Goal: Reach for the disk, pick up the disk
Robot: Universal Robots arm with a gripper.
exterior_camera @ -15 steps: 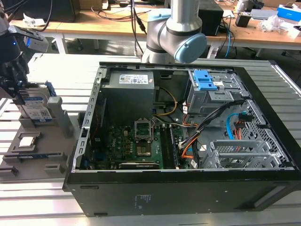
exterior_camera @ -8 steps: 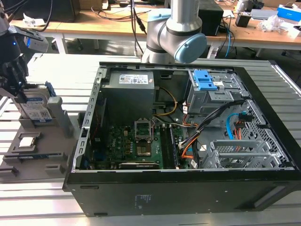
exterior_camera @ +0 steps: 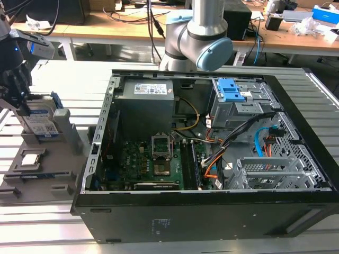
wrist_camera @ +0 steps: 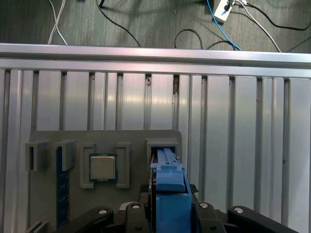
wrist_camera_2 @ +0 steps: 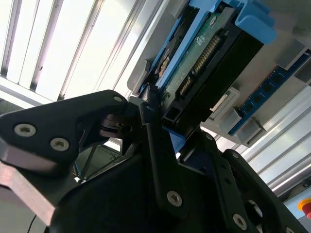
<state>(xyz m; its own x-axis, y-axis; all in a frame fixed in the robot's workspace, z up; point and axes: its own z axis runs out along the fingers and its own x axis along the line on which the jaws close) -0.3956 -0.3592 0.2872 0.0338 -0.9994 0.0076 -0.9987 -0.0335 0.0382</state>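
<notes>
Blue-bracketed flat disk, upright — black gripper clamping

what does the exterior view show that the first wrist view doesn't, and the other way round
Exterior view: the open computer case with its motherboard, the arm, and the disk's white label. First wrist view: cables on the floor past the table edge. Both: the disk standing in the grey tray, the processor chip beside it, and the gripper at the disk.
</notes>
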